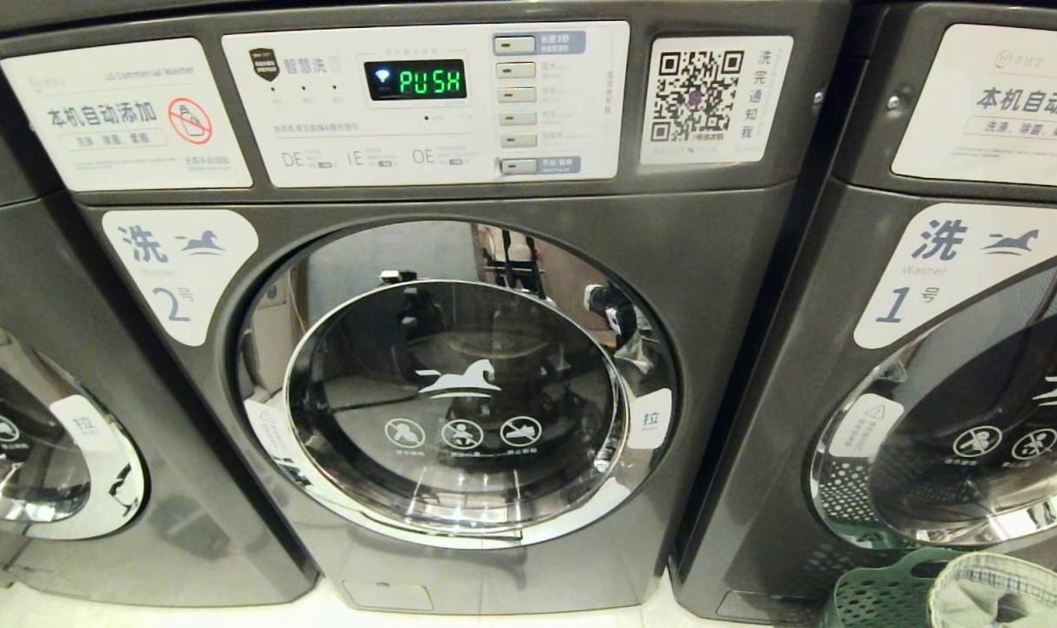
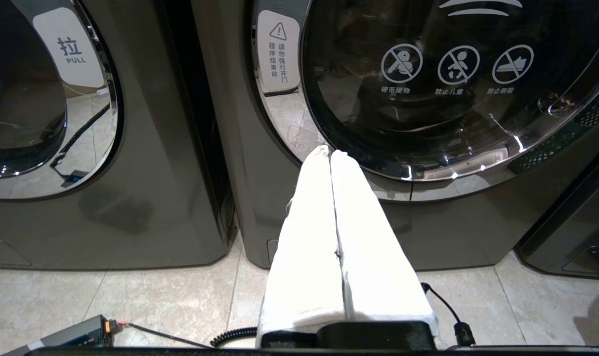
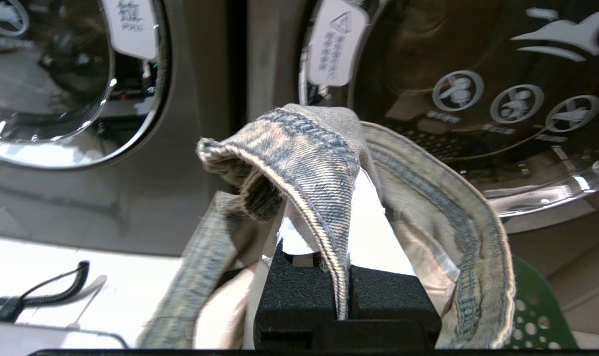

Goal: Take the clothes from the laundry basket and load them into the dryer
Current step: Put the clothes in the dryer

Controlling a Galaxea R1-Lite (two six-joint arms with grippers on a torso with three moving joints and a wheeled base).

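The middle machine (image 1: 459, 349) was a dark grey metallic front-loader with a round glossy door (image 1: 454, 406) ringed in chrome, shut, and the green display (image 1: 431, 81) read "PUSH". Its white sticker said "洗 2号" (image 1: 178, 270), the neighbour on the right (image 1: 930, 349) had "洗 1号", and a "LG Commercial Washer" label plus a QR code (image 1: 697, 94) sat up top. The small print on the panel was too tiny to read.

The left tool (image 2: 330, 154) had its two white, cloth-wrapped fingers pressed together with nothing between them, hanging low in front of the door over a pale tiled floor (image 2: 131, 296).

The right tool (image 3: 346, 277) was clamped on a piece of faded denim clothing (image 3: 319, 163) — thick stitched seams, frayed pale weave — draped over it so the fingertips were mostly hidden. In the head view only the corner of the green perforated plastic laundry basket (image 1: 882, 593) showed, cut off at the frame edge, with the denim bunched beside it.
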